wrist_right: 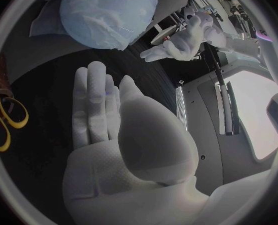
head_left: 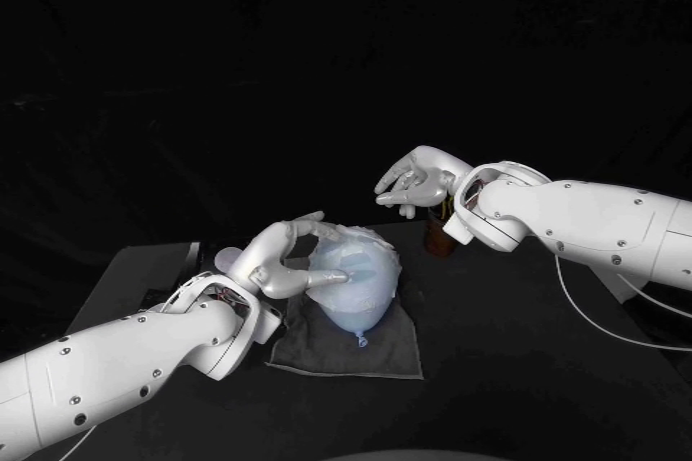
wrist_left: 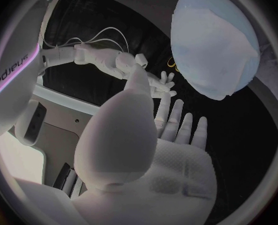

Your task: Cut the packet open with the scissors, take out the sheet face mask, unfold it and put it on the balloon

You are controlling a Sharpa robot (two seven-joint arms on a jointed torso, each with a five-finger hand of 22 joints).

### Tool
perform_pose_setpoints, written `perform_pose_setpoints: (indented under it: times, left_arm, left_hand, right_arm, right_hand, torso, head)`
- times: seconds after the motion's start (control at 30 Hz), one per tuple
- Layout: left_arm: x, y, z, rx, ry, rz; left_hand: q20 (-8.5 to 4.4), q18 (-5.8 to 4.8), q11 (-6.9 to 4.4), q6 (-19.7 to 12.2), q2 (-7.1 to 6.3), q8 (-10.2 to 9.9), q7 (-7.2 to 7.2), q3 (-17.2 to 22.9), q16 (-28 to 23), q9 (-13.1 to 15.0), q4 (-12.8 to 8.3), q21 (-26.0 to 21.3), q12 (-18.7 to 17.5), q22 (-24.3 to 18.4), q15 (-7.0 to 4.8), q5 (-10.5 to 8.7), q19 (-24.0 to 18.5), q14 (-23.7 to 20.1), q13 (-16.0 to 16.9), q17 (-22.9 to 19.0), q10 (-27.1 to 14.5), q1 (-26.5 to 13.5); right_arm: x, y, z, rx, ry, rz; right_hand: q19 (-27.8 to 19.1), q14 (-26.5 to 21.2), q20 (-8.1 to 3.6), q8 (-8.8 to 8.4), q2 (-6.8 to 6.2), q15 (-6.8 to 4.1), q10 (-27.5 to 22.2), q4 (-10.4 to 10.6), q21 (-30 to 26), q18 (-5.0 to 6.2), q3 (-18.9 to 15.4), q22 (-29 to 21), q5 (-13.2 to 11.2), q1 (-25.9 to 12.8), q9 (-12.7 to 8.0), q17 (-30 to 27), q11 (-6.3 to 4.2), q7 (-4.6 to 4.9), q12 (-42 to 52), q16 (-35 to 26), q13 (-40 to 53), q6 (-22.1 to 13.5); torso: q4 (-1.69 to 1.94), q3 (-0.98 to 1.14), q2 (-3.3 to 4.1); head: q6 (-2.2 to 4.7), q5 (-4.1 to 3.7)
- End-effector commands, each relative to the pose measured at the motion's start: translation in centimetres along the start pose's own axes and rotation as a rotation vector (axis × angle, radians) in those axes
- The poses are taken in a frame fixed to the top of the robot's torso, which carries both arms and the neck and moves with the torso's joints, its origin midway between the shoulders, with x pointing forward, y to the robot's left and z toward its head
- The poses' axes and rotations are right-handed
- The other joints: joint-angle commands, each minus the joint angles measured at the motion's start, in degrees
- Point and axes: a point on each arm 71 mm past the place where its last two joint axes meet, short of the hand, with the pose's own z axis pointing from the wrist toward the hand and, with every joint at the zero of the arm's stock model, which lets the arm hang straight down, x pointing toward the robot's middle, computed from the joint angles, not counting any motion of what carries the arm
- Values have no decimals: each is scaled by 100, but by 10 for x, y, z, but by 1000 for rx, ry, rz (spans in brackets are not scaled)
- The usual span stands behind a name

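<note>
Centrally, the balloon [head_left: 355,316] was seen lying on a dark grey cloth [head_left: 389,356] in the head view. Its long axis ran roughly from 12 o'clock to 6 o'clock. The knotted neck was pointed towards 6 o'clock and the rounded end towards 12 o'clock. The sheet face mask [head_left: 364,263] was spread over the balloon's upper side as a pale, wrinkled layer, and the tapered end by the knot was left uncovered.

The left hand [head_left: 286,261] was placed at the balloon's 9 o'clock side. Its fingers [wrist_left: 176,117] were held apart and extended, and nothing was gripped. One fingertip was brought right up to the mask, though contact could not be told for certain. The right hand [head_left: 418,181] was raised above the tabletop [head_left: 548,381] at about 1 o'clock from the balloon and well apart from it. Its fingers [wrist_right: 91,102] were loosely extended and nothing was held in them.

A brown holder [head_left: 437,236] was stood at 2 o'clock from the balloon, under the right hand. The scissors [wrist_right: 4,127], with yellow handles, were seen standing inside it in the right wrist view.

The tabletop was black and matt. The cloth was laid flat on it, its far edge hidden beneath the balloon. The space behind was closed off by a dark backdrop [head_left: 289,81].
</note>
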Motion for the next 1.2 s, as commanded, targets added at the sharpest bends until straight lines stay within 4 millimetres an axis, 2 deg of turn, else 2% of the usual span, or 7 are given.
perform_pose_setpoints:
  times: [0.03,0.07,0.17,0.33,0.6,0.87,1.2]
  left_arm:
    - [11,-11,0,156,83,166]
    - [13,-11,0,166,90,179]
    - [18,-13,1,192,109,214]
    - [25,-15,3,210,134,252]
    - [33,-15,4,225,153,295]
    - [29,-15,2,235,83,305]
    - [3,-18,0,196,-74,203]
  left_hand:
    - [-6,24,51,76,5,-53,43,12,-23,-4,-5,-10,-80,0,3,-20,-21,98,13,23,185,22]
    - [-9,32,63,81,-3,-61,56,8,-23,-5,-5,-9,-94,0,8,-20,-19,106,12,25,195,25]
    - [-32,93,88,87,-102,-132,97,-68,-60,-23,0,-32,-225,-16,26,-16,-141,88,4,22,186,33]
    - [-23,156,6,-5,-312,-282,42,-256,-214,-64,9,-33,-506,-20,-57,-7,-237,-200,-24,-28,-186,6]
    - [-47,241,-238,-703,-495,-740,-162,-410,-351,-223,15,-21,-774,-14,-155,13,-261,-470,-80,-67,-1164,82]
    - [-56,427,-210,-962,-483,-933,-132,-194,-335,-280,21,15,-789,-4,-55,14,-197,-361,-95,-39,-1412,306]
    - [25,365,-55,-972,-474,-976,-60,-133,-331,-279,13,8,-734,-12,-34,12,-198,-283,-61,-20,-1209,260]
  right_arm:
    - [4,-3,7,55,104,-118]
    - [4,-3,9,68,118,-117]
    - [7,-4,13,109,170,-102]
    - [10,-5,16,154,210,-43]
    - [10,-6,17,195,219,51]
    - [13,-6,15,208,241,80]
    - [7,-10,15,209,197,96]
  right_hand:
    - [426,459,-174,-81,-111,-161,523,-1,327,41,64,186,16,-43,-35,931,-155,-102,280,1061,299,86]
    - [590,546,-245,-112,-146,-214,666,-4,510,30,82,311,14,-115,-48,2282,-211,-144,485,2376,537,130]
    - [827,571,-300,-229,-235,-240,636,-26,1486,-93,142,1255,5,-266,-91,4223,-240,-157,1222,4155,1466,160]
    - [1127,669,-276,-394,-285,-183,604,-55,3354,-342,259,3152,-2,-469,-139,5808,-171,-124,4979,5423,5419,127]
    - [1334,771,-165,-507,-282,-70,1294,-100,4572,-501,413,4431,8,-742,-149,6416,-71,-33,7702,5814,8036,74]
    - [1421,804,-119,-564,-310,-28,1491,-113,4917,-555,429,4795,1,-891,-158,6592,-20,12,8146,5901,8431,-21]
    - [1419,808,-101,-598,-334,-9,1503,-114,4962,-561,415,4851,-6,-942,-166,6612,0,32,8169,5910,8451,-91]
  torso:
    - [4,-8,19]
    - [5,-10,23]
    - [6,-17,42]
    - [6,-27,74]
    - [5,-37,103]
    - [5,-42,126]
    - [-5,-62,131]
  head:
    - [40,-26]
    - [43,-27]
    - [64,-42]
    - [89,-47]
    - [143,-73]
    - [170,-65]
    - [168,-86]
